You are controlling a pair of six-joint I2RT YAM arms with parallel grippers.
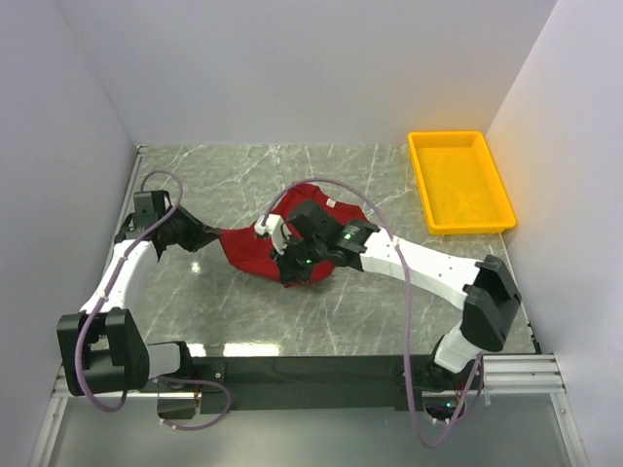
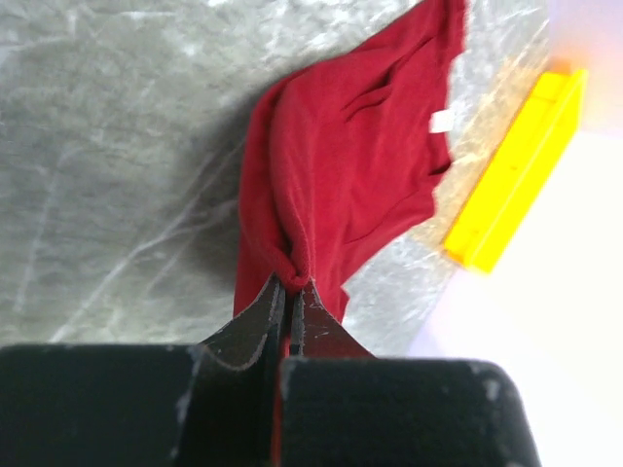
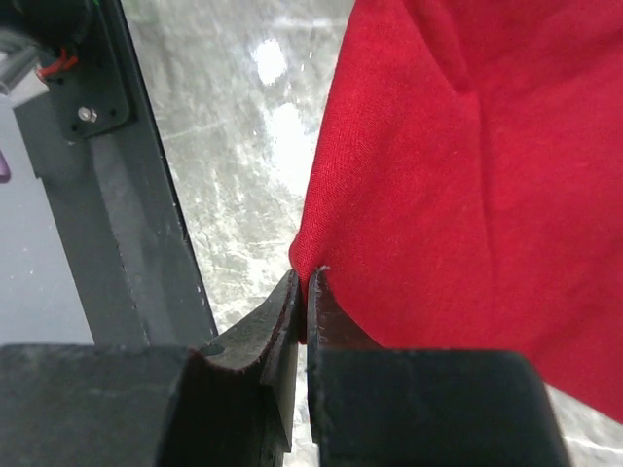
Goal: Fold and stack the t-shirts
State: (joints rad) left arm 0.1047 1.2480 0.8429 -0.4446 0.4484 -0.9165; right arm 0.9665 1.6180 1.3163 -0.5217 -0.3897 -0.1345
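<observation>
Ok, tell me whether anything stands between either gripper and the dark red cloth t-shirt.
Nothing visible does. The left gripper is shut on a bunched edge of the dark red cloth t-shirt, the right gripper on another edge. The yellow plastic tray sits apart, at the far right.

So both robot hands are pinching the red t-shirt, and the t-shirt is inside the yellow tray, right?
Not quite. The left gripper and the right gripper do both pinch the red t-shirt, but it isn't inside the yellow tray. The top external view shows it out over the marble table, apart from the tray.
</observation>
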